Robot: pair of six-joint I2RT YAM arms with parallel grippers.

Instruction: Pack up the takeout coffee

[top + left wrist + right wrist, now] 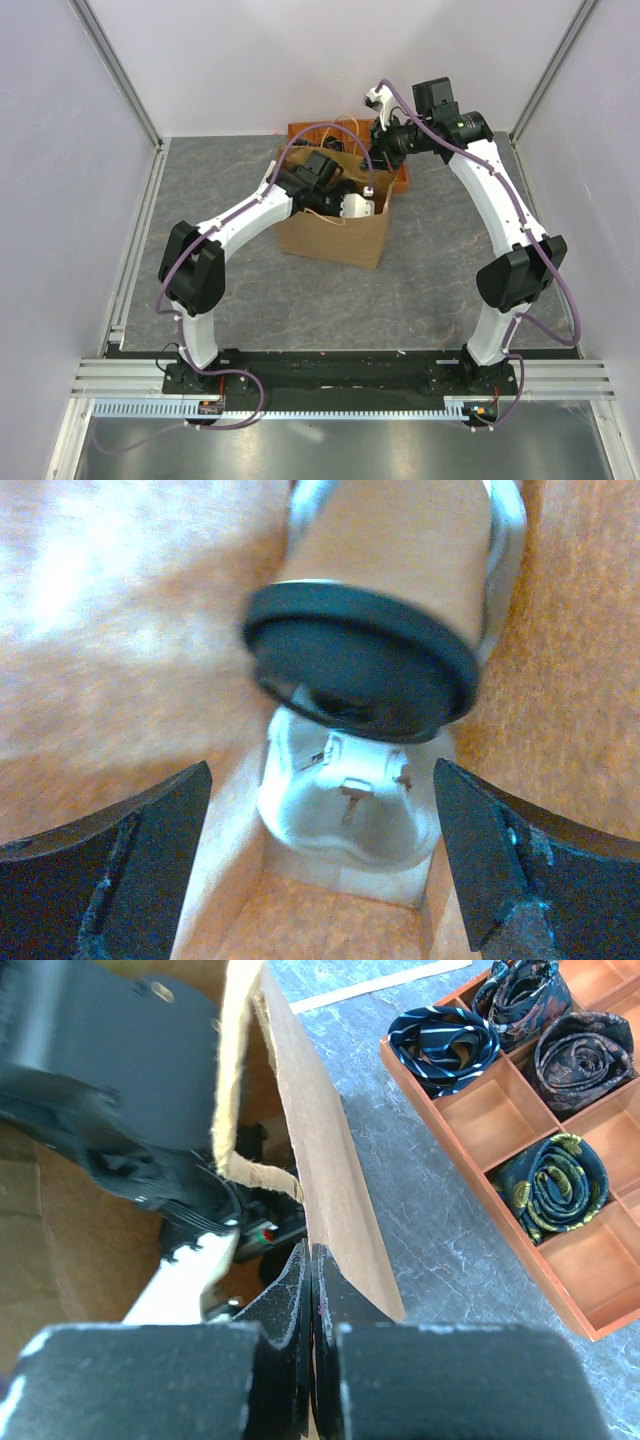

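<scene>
Brown paper bag [330, 1180], wall clamped by the right tool [308, 1260], holds the takeout coffee [390, 570] just ahead of the left tool [320, 780], fingers apart.

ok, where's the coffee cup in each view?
Top external: not visible; the left arm reaching into the paper bag covers it.
Left wrist: coffee cup upper centre, black lid toward the camera.
Right wrist: not in it.
Shared landmark: the paper bag, seen from inside in left wrist, as a wall edge in right wrist.
</scene>
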